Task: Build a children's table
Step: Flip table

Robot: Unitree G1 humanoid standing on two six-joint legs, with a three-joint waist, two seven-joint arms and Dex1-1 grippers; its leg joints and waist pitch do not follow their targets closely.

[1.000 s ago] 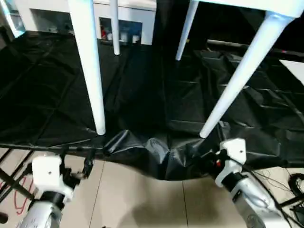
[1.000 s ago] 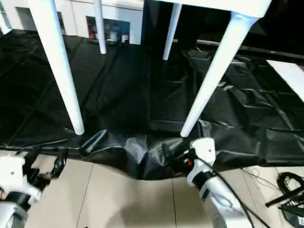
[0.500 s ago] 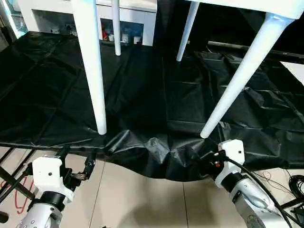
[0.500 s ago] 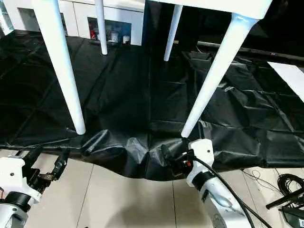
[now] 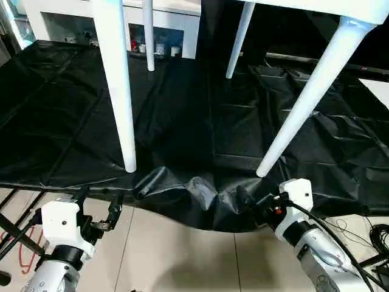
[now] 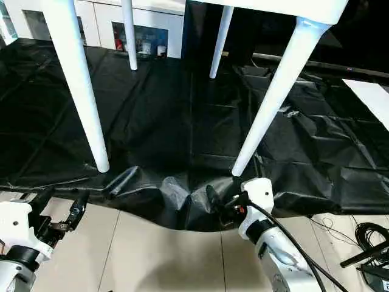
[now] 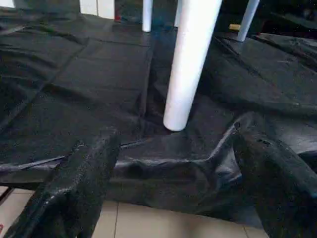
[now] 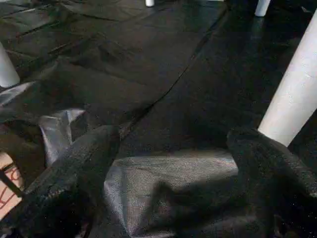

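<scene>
The children's table stands upright on a black sheet, its white tabletop (image 5: 340, 7) at the top of the head view. Its near left leg (image 5: 118, 85) and near right leg (image 5: 304, 97) end close to the sheet's front edge. Two far legs (image 5: 148, 36) (image 5: 238, 39) stand behind. My left gripper (image 5: 97, 204) hangs open below and in front of the near left leg (image 7: 190, 64), holding nothing. My right gripper (image 5: 252, 204) is open at the sheet's rumpled front edge, just in front of the near right leg (image 8: 292, 99), and is empty too.
The black sheet (image 5: 182, 121) bunches into folds at its front edge (image 5: 194, 188) between the grippers. Pale floor tiles (image 5: 182, 261) lie in front. A white cabinet (image 5: 61, 18) stands at the back left, cables (image 6: 371, 237) lie at the right, and black stand legs (image 5: 12, 231) at the left.
The head camera shows almost the same view as before. The table stands as before and both grippers stay open in about the same places.
</scene>
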